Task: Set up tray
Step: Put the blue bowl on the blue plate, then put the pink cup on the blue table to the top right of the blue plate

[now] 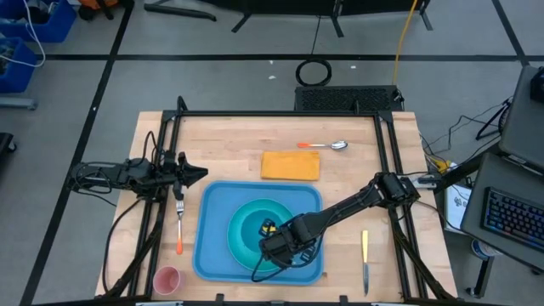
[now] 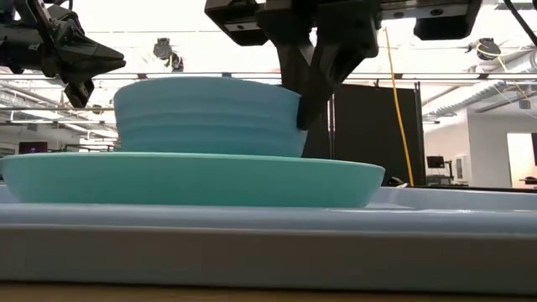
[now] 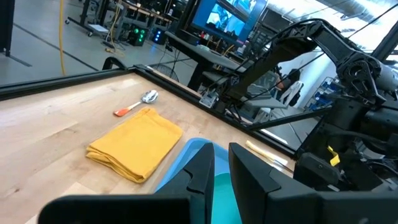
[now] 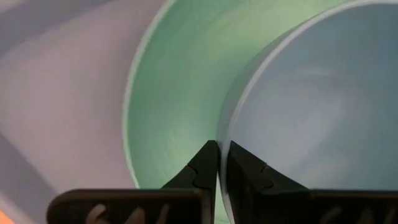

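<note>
Currently the right gripper (image 2: 306,92) pinches the rim of the bowl (image 2: 210,116) on the plate (image 2: 193,180) inside the tray (image 2: 268,239); lifting away without fully releasing could tip the bowl off-centre, while the left gripper (image 1: 194,172), beside the tray, sits nearly shut on nothing

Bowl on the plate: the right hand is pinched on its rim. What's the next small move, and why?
Probably open the right hand a little and lift straight up. The bowl already sits flat on the plate inside the tray, so the fingers only need to clear its rim without dragging it.
</note>
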`<control>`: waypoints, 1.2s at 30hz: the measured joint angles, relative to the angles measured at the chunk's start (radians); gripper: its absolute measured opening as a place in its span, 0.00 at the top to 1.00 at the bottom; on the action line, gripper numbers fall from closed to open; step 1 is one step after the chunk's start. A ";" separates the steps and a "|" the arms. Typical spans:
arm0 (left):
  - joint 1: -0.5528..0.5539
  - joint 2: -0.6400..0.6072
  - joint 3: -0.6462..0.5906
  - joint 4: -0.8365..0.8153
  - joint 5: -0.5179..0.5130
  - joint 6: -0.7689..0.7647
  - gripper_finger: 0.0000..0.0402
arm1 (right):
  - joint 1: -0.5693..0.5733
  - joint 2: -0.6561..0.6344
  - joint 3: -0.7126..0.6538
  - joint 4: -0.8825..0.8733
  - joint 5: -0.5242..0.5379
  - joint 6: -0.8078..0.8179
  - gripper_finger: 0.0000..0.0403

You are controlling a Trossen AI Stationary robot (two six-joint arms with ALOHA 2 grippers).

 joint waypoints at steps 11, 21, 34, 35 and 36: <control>0.000 0.000 0.000 0.000 0.000 0.000 0.87 | 0.039 -0.001 0.000 0.010 0.001 0.002 0.95; 0.000 0.000 0.000 0.000 0.000 0.000 0.87 | 0.043 -0.002 0.000 0.023 0.027 0.000 0.93; 0.000 0.000 0.000 0.000 -0.002 0.007 0.87 | 0.054 -0.019 0.000 0.018 0.102 0.043 0.68; 0.000 0.000 0.000 0.001 -0.003 0.010 0.87 | 0.057 -0.024 0.000 0.014 0.120 0.057 0.67; 0.000 0.000 0.000 0.001 -0.011 0.014 0.87 | 0.059 -0.031 0.000 0.014 0.129 0.076 0.67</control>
